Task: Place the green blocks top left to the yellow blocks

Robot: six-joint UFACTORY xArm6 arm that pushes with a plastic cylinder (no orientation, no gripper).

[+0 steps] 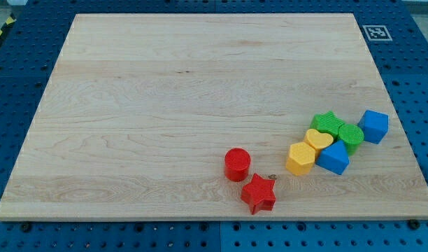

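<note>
A green star block (327, 123) and a green round block (351, 135) sit at the view's right, touching each other. A yellow heart block (318, 139) lies just below-left of the green star, and a yellow hexagon block (301, 158) lies below-left of the heart. The green blocks are up and right of the yellow ones. My tip and the rod do not show in this view.
A blue block (374, 126) sits right of the green round block. Another blue block (333, 159) sits right of the yellow hexagon. A red cylinder (237, 164) and a red star (259, 193) lie near the board's bottom edge. A marker tag (376, 32) is at the top right.
</note>
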